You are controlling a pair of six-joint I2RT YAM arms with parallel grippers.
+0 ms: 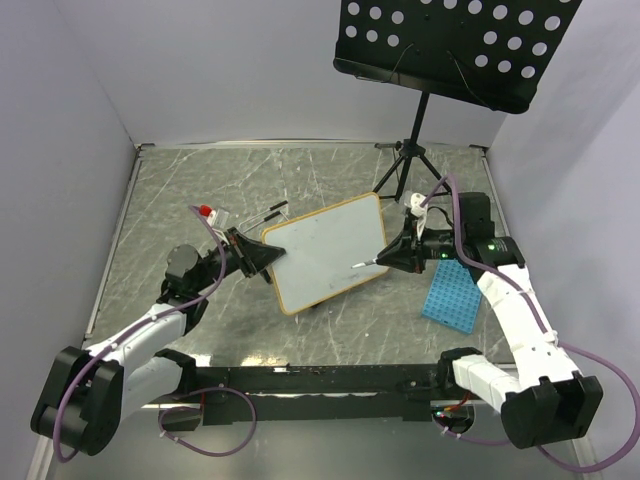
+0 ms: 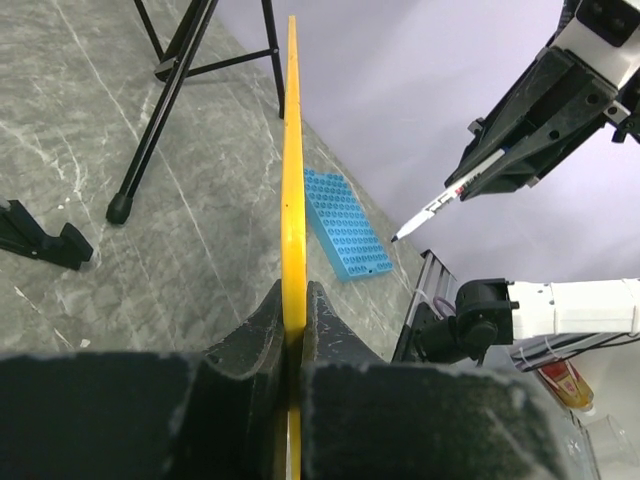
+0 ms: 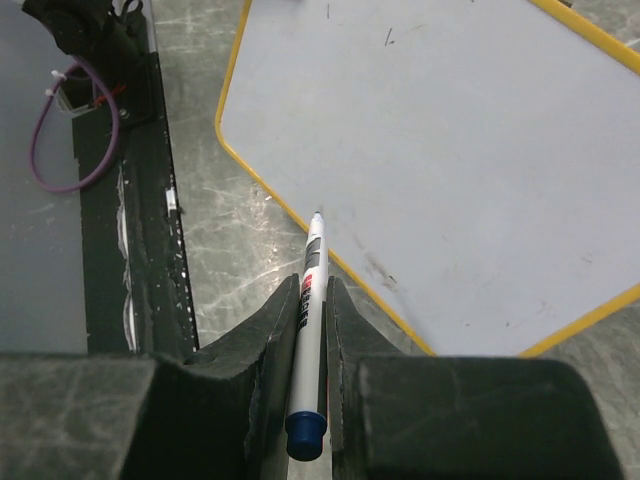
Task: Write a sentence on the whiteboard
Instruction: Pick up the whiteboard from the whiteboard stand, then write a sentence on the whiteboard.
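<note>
The whiteboard, white with a thin orange frame, sits at the middle of the table. My left gripper is shut on its left edge. In the left wrist view the whiteboard shows edge-on, clamped by that gripper. My right gripper is shut on a white marker with a blue end. The marker points at the board's face, and in the left wrist view its tip hangs apart from the board. The sentence is not in view; the face shows only faint smudges.
A black perforated music stand on a tripod stands at the back right. A blue grid tray lies right of the board, under the right arm. A red-capped item and clear pieces are fixed to the left gripper.
</note>
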